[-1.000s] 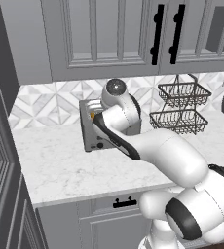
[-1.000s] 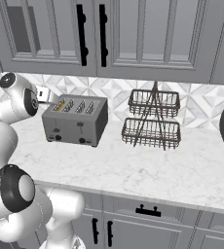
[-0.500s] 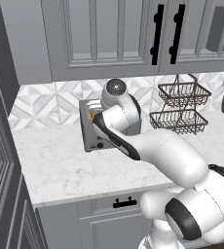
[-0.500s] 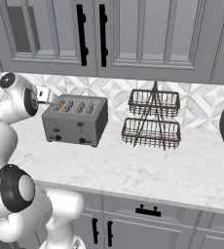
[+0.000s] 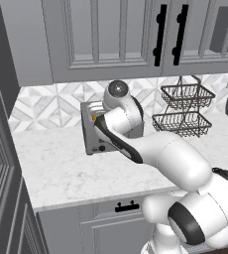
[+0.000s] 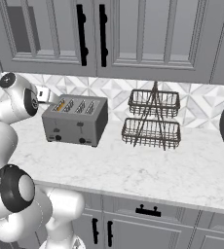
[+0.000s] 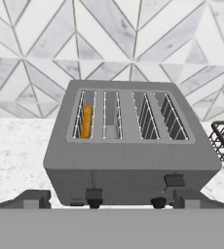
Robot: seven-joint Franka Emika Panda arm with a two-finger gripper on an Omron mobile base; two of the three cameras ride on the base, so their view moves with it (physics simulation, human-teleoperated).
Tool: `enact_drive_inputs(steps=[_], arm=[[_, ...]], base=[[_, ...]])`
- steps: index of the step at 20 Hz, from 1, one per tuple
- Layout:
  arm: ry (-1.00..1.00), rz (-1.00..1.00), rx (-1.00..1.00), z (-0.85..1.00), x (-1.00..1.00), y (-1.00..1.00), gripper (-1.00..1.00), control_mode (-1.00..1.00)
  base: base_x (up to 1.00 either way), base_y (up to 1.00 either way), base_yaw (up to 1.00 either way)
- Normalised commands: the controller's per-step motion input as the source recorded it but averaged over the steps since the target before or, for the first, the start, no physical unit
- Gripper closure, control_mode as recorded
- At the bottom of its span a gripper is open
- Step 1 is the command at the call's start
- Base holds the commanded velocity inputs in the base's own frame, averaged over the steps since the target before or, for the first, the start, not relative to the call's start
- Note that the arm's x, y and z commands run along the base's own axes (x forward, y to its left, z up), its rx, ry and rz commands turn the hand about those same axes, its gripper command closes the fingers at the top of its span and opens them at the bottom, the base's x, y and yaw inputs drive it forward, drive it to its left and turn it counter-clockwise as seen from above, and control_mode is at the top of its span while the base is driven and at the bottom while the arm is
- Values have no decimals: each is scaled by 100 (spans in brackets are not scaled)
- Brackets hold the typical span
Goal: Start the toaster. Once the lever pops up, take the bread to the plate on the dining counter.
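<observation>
Bread sits in the toaster at the tabletop's back edge; end effector spread wide, empty.

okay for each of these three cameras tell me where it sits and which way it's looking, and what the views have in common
Left base view: behind the arm's left, looking forward and down at the toaster; white arm crosses from lower right.
Right base view: behind the arm's right, facing the toaster and wire basket rack; arm at left.
Hand view: on the hand, looking down at the toaster; bread in the leftmost slot, open gripper at the bottom.
Shared: all show the toaster, marble counter and tiled backsplash.
</observation>
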Motion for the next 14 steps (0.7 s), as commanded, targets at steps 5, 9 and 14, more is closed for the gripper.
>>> enact_drive_inputs(steps=[5, 9, 14], arm=[[0, 0, 0, 0, 0, 0, -100, -100], [0, 0, 0, 0, 0, 0, -100, -100], [0, 0, 0, 0, 0, 0, -100, -100]], base=[[0, 0, 0], [0, 0, 0], [0, 0, 0]])
